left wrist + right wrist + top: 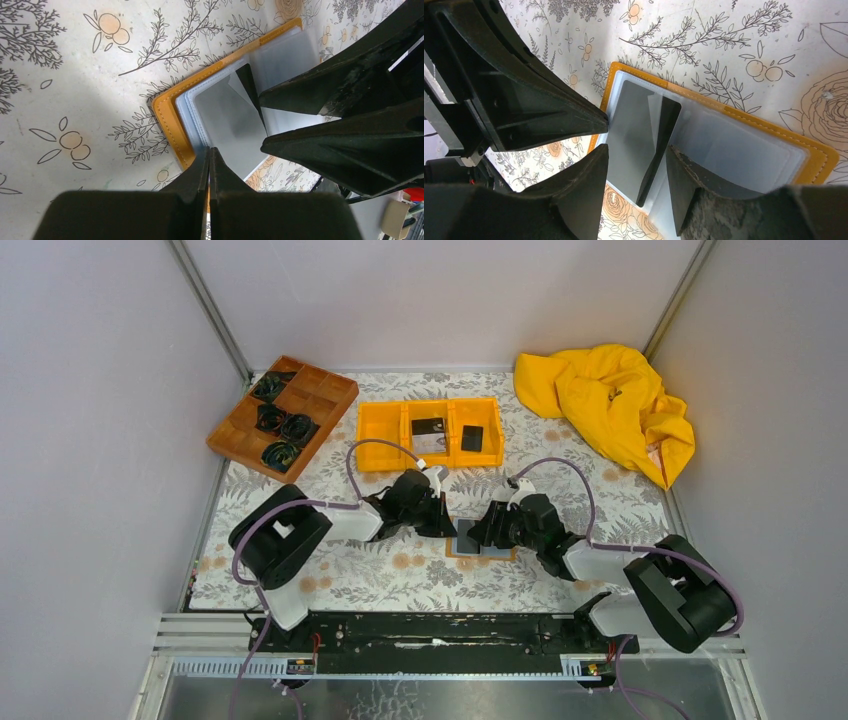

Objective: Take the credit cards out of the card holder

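The orange-tan card holder (774, 132) lies open on the flowered cloth, its grey-blue pockets facing up. It sits between the two grippers in the top view, card holder (468, 552). A black credit card (663, 137) lies flat in a pocket, partly uncovered. My right gripper (636, 162) is open astride that card, and neither finger touches it. My left gripper (210, 151) is shut, its tips down on the holder's (170, 117) near edge. The same black card (249, 85) shows just ahead of the right gripper's fingers (345, 145).
An orange three-compartment bin (376, 440) behind the holder has two dark cards (472, 437) in it. A brown wooden divided tray (325, 400) with black coils stands at the back left. A crumpled yellow cloth (610, 405) lies at the back right.
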Motion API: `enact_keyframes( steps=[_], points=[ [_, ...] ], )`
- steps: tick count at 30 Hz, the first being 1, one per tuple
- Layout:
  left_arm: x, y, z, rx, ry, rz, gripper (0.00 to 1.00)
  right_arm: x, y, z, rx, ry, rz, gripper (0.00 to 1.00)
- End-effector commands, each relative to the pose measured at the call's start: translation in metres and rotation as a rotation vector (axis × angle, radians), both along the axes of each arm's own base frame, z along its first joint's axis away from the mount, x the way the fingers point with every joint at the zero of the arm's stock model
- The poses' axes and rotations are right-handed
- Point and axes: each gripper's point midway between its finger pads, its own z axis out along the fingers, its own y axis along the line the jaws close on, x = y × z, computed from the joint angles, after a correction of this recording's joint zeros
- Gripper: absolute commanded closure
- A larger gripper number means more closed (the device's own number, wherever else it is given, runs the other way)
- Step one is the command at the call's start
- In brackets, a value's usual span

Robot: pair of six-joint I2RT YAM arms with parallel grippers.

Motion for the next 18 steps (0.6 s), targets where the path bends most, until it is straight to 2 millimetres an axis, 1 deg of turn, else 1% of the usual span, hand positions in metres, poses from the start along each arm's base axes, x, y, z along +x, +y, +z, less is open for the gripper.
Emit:
enact_keyframes(
  steps=[1, 6, 12, 18],
  points=[
    [-0.002, 0.002, -0.009, 0.024, 0.034, -0.016, 1.0, 0.004, 0.01, 0.009, 0.053, -0.021, 0.03, 0.46],
    [-0.002, 0.001, -0.009, 0.024, 0.034, -0.019, 1.0, 0.003, 0.008, 0.01, 0.051, -0.029, 0.024, 0.46],
    [-0.003, 0.0, -0.012, 0.024, 0.048, -0.025, 1.0, 0.0, 0.014, 0.017, 0.093, -0.044, 0.056, 0.46],
    [-0.002, 0.001, -0.013, 0.032, 0.042, -0.019, 1.0, 0.006, -0.001, 0.016, 0.027, -0.072, -0.01, 0.46]
  ],
)
